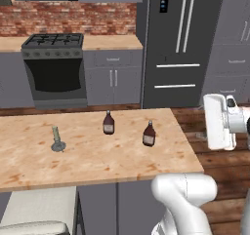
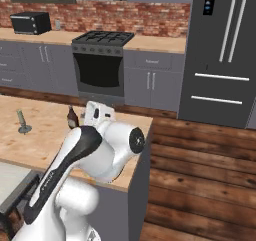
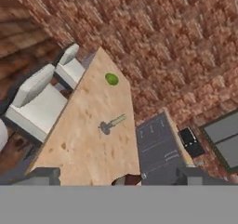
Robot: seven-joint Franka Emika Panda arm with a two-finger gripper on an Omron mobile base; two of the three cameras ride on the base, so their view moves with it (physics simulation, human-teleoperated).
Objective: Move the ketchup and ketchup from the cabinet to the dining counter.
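In the left base view, both ketchup bottles [image 1: 108,123] [image 1: 149,134] stand upright on the dining counter [image 1: 97,156], well apart from the stemmed item [image 1: 57,140]. In the right base view, the arm hides much of one bottle [image 2: 73,117]. In the hand view, the gripper [image 3: 118,175] is spread wide, holding nothing, with a bottle [image 3: 128,180] well beyond its fingertips; a green item [image 3: 111,79] lies farther along the counter.

Two dark ketchup bottles [image 1: 108,122] [image 1: 149,134] stand upright, near each other, on the beige dining counter [image 1: 97,156].
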